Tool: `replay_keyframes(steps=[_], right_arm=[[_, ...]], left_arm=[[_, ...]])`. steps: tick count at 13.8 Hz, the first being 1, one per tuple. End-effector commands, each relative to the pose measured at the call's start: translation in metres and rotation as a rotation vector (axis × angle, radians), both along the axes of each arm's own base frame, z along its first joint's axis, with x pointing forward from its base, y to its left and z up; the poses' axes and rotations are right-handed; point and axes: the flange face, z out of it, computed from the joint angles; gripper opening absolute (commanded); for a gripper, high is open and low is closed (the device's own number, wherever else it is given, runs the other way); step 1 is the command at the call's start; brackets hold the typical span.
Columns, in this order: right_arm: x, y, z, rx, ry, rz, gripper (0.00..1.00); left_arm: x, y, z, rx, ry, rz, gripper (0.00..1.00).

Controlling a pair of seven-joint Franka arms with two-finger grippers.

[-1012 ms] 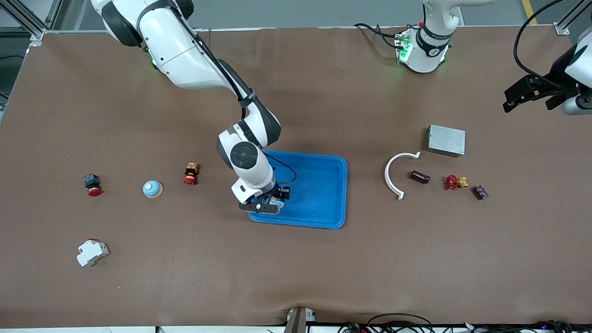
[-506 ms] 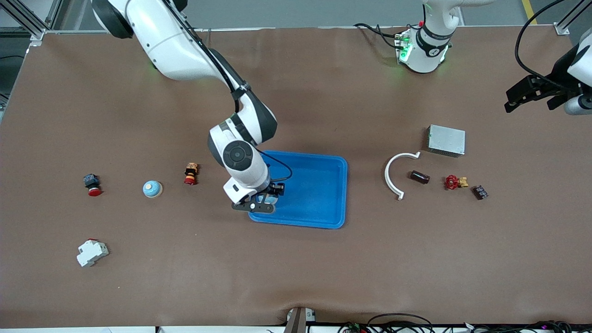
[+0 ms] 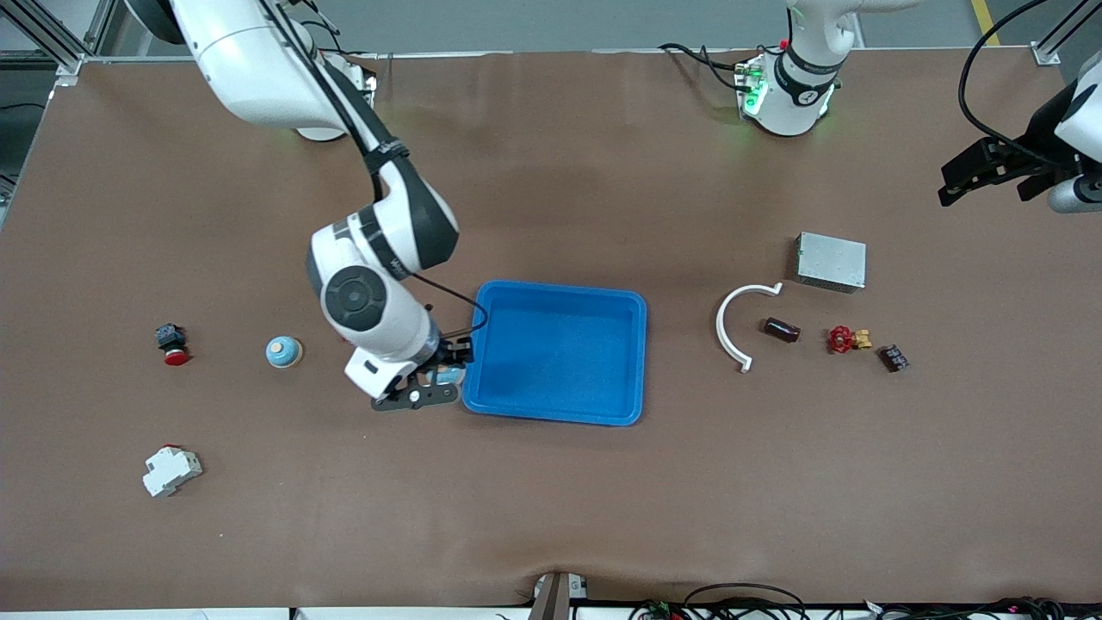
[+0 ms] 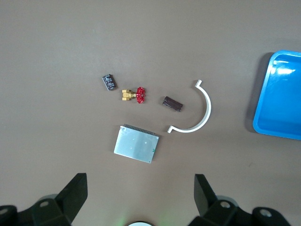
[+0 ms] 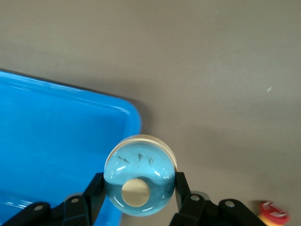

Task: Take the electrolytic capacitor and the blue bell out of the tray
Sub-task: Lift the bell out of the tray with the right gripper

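Note:
My right gripper (image 3: pixel 441 379) is shut on a light blue bell (image 5: pixel 139 174) with a cream button and holds it just off the blue tray's (image 3: pixel 633 362) corner at the right arm's end. A second blue bell (image 3: pixel 283 351) sits on the table toward the right arm's end. A small black capacitor (image 3: pixel 893 357) with pale markings lies toward the left arm's end; it also shows in the left wrist view (image 4: pixel 109 82). My left gripper (image 3: pixel 990 176) is open and empty, high over the table's left-arm end, where the arm waits.
Near the capacitor lie a red-handled brass valve (image 3: pixel 846 338), a dark brown cylinder (image 3: pixel 781 329), a white curved clip (image 3: pixel 732 327) and a grey metal box (image 3: pixel 831 261). A red push button (image 3: pixel 172 343) and a white breaker (image 3: pixel 171 470) lie toward the right arm's end.
My right gripper has carried the bell from over the tray's near corner toward the right arm's end, to just outside the tray. The left arm has barely moved.

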Motion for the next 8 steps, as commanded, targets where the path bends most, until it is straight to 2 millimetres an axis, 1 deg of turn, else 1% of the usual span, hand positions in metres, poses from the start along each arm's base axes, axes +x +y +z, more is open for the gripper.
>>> replay_keyframes(steps=[1,3,4,6,8], right_arm=[[-0.003,-0.033,0.001,0.007,0.016,0.086,0.05],[-0.006,-0.047,-0.013,0.003,0.037,0.119,0.05],[-0.011,-0.051,-0.019,0.001,0.045,0.151,0.05],[-0.021,-0.068,-0.035,0.008,0.027,0.205,0.04],[-0.033,-0.077,-0.053,0.014,-0.008,0.249,0.04]], left_arm=[[-0.006,-0.001,0.009,-0.002,-0.009,-0.003,1.00],[-0.007,0.000,0.012,-0.003,-0.015,-0.001,1.00],[-0.007,-0.001,0.013,-0.003,-0.017,-0.003,1.00],[-0.009,0.000,0.016,-0.003,-0.021,-0.014,1.00],[-0.009,0.002,0.016,-0.004,-0.018,0.003,1.00]])
